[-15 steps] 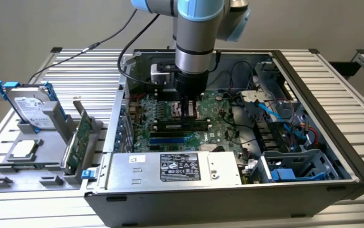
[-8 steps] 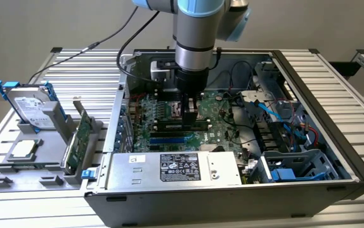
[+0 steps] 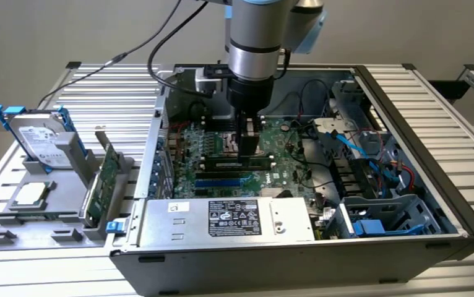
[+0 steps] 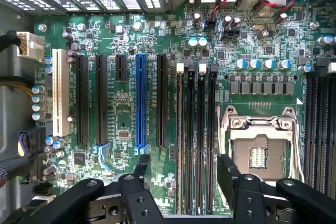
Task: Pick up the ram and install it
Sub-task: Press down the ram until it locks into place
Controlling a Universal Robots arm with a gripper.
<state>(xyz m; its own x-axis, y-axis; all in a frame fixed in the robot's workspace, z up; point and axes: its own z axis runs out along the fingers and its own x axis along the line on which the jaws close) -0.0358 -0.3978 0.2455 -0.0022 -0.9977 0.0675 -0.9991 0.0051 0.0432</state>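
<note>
Green and slim, one ram stick [image 3: 237, 163] with dark chips is seen lying along a memory slot of the large green motherboard [image 3: 189, 162], inside one open grey metal computer case [image 3: 435, 185], directly under the gripper. One silver-and-black robot arm [image 3: 252, 46] is held upright over the middle of the case, its wrist pointed straight down. One black gripper [image 3: 249, 151] is set just above the stick; in the wrist view its two fingers [image 4: 142, 167] are spread wide on either side of the bank of black memory slots [image 4: 197, 140], and nothing is held. One blue expansion slot [image 4: 140, 100], one white slot [image 4: 61, 93] and one empty metal processor socket [image 4: 260, 150] are counted on the board. One silver power supply [image 3: 229, 218] with a black printed label is placed at the near wall; its writing cannot be read. On the exterior view's left, one grey holder tray [image 3: 31, 232] carries one hard drive [image 3: 43, 142] in a blue frame, one square processor chip [image 3: 31, 193] and one upright green expansion card [image 3: 101, 189].
</note>
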